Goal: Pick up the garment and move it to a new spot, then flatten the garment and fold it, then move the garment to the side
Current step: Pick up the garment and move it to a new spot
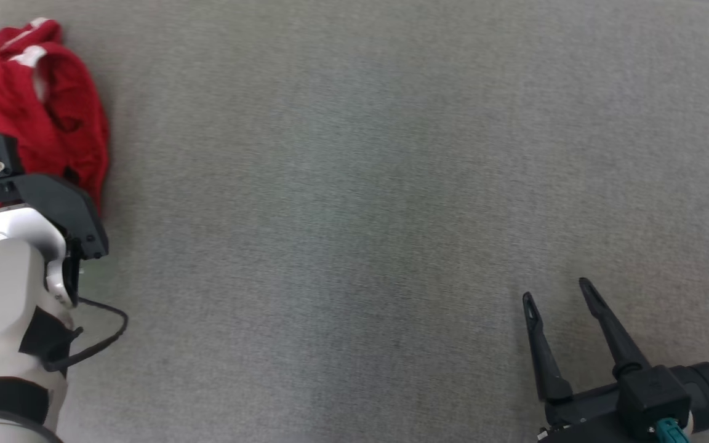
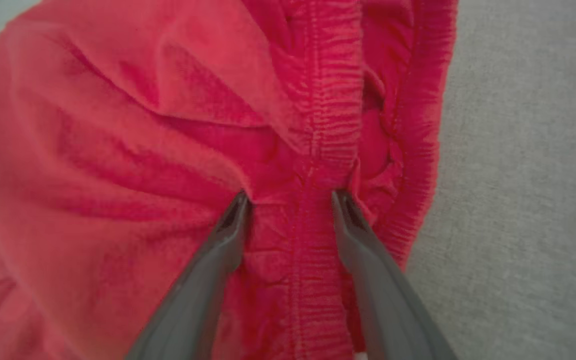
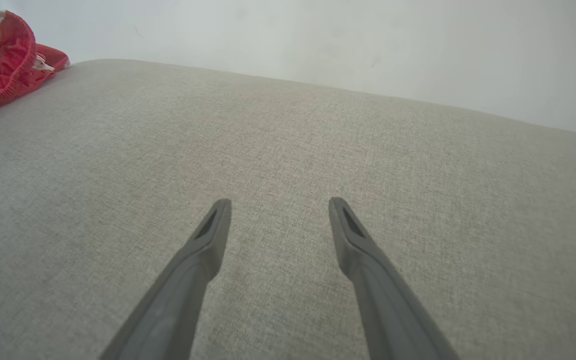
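- Far over on the left of the counter (image 1: pixel 354 215) lies the garment (image 1: pixel 65 104), a red heap with white trim (image 1: pixel 27 56), bunched up rather than spread out. Since it sits crumpled at the side, I judge I'm at the very first step, the pick-up.
- I have my left arm (image 1: pixel 10 277) reached out over that heap, and its dark wrist housing hides the near part of the cloth in the head view.
- Seen from its own wrist, the left claw (image 2: pixel 290 194) has its fingers (image 2: pixel 208 270) standing apart. The tips are pressed into the red cloth on either side of a gathered elastic band (image 2: pixel 333 100). A ridge of fabric sits between the jaws, but they aren't clamped on it, so I count nothing as held yet.
- Straddling that band makes sense to me. Thick stitched elastic should give a firmer pinch than a single thin layer, which could slip out on the lift.
- My right claw (image 1: pixel 555 289) waits at the near right, wide open and empty, over bare counter and well apart from the garment. I reckon it's parked there to leave the middle free for laying the cloth down, and to be on hand for flattening.
- From the right wrist, the garment lies close to the counter's far edge, with a pale wall (image 3: pixel 318 40) beyond. I'd carry it toward the centre, not outward.
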### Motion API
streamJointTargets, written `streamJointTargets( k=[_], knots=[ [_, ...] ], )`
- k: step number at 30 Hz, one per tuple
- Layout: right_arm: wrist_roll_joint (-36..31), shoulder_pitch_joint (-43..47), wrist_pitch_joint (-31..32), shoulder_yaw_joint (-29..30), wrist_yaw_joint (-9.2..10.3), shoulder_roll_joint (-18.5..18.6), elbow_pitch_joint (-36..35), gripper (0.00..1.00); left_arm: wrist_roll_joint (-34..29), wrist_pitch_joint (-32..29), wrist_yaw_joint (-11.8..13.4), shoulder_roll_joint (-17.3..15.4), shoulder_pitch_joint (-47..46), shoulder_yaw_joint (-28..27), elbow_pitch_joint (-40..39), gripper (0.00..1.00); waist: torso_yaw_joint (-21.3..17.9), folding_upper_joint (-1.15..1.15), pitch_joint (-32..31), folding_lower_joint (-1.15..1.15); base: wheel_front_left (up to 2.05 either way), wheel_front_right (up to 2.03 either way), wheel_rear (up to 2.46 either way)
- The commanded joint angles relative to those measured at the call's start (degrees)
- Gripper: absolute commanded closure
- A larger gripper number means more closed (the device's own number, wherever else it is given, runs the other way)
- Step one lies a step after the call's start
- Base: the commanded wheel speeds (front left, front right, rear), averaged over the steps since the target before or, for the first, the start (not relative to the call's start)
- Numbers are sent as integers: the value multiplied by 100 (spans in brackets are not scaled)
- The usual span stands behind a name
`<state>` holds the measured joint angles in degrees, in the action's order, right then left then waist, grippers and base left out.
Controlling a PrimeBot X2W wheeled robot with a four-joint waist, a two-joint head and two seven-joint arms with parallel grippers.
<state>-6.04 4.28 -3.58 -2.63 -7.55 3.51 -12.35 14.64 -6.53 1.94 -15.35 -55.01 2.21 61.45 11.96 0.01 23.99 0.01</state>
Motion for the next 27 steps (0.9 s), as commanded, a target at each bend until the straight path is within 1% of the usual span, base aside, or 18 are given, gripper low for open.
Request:
streamJointTargets(
  k=[1, 4, 8, 14, 18, 21, 27],
  knots=[
    [82, -80, -63, -48, 12, -34, 60, 0, 21, -6, -44, -65, -28, 21, 72, 100, -232, -1, 68, -1, 0, 0, 0],
    [110, -89, -121, -87, 12, -41, 173, 0, 56, -45, -116, -141, -38, 14, 133, 100, -244, -1, -65, -1, 0, 0, 0],
    [245, -189, -247, -176, 12, -58, 468, 0, 129, -137, -247, -255, -127, -14, 137, 100, -225, -1, -465, -1, 0, 0, 0],
    [762, -258, -580, -337, 12, -69, 1085, 0, -37, -182, -388, -559, -235, 176, -53, 100, -214, -1, -1373, -1, 0, 0, 0],
    [1040, -134, -770, -315, 12, -68, 1483, 0, -189, -229, -528, -659, -333, 396, -273, 100, -294, -1, -2067, -1, 0, 0, 0],
    [1143, -12, -861, -214, 12, -68, 1672, 0, -262, -212, -648, -657, -399, 556, -526, 100, -446, -1, -2541, -1, 0, 0, 0],
    [1143, 50, -955, 61, 12, -65, 1772, 0, -143, -61, -785, -368, -432, 753, -1313, 100, -999, -1, -3021, -1, 0, 0, 0]
  ],
)
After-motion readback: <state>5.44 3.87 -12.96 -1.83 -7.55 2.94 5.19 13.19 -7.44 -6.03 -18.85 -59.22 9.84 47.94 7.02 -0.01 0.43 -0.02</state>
